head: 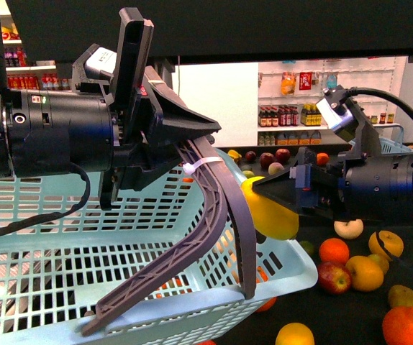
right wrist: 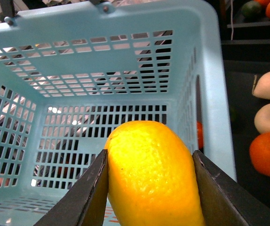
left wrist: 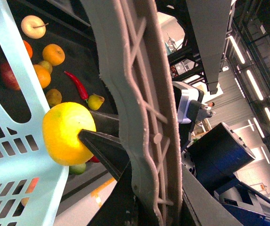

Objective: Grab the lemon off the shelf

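My right gripper [head: 268, 198] is shut on the lemon [head: 273, 212], a bright yellow oval fruit, and holds it just above the near rim of the light-blue basket [head: 55, 237]. In the right wrist view the lemon [right wrist: 151, 174] sits between both fingers over the basket's open inside [right wrist: 102, 75]. It also shows in the left wrist view [left wrist: 68, 133]. My left gripper [head: 192, 154] is shut on the grey basket handle [head: 210, 230], seen close in the left wrist view [left wrist: 139, 117]. The black shelf tray [head: 365, 316] lies below right.
Oranges [head: 334, 251], apples [head: 334, 277] and pale stemmed fruits [head: 348, 228] lie on the dark tray. A red chilli [left wrist: 77, 84] lies among fruit. White wall racks of bottles [head: 293, 115] stand far behind. A black shelf tier [head: 264, 29] hangs overhead.
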Controlling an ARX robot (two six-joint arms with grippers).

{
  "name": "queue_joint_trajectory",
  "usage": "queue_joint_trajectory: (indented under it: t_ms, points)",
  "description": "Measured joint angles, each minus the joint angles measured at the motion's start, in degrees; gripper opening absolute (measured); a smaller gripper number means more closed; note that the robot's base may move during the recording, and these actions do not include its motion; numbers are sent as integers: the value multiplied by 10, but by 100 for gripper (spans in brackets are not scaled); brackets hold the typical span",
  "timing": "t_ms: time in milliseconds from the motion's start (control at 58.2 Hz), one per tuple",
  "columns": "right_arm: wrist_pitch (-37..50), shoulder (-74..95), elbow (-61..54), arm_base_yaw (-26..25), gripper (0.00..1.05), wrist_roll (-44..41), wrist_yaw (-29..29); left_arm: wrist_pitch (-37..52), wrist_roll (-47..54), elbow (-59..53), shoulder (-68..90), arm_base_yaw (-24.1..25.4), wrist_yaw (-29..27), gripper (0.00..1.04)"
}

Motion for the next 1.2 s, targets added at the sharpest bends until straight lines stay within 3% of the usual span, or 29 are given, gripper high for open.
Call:
queue_joint_trajectory:
  t_ms: [189, 516, 722, 929, 1101, 1204]
  points:
    - [-14, 3, -11, 19, 47, -10, 1, 0, 0, 0, 0, 0, 0, 11]
    - [8, 7, -15, 23, 98, -7, 8, 0, 0, 0, 0, 0, -2, 11]
    - [19, 51, 44, -46, 97, -9, 39, 0, 2, 1, 1, 0, -2, 11]
    - [-30, 174, 127, -130, 97, -103, 52, 0, 2, 1, 1, 0, 0, 11]
    - [-138, 292, 195, -145, 97, -162, 145, 0, 2, 1, 1, 0, 0, 11]
    - [-179, 337, 227, -133, 97, -155, 186, 0, 2, 1, 1, 0, 0, 11]
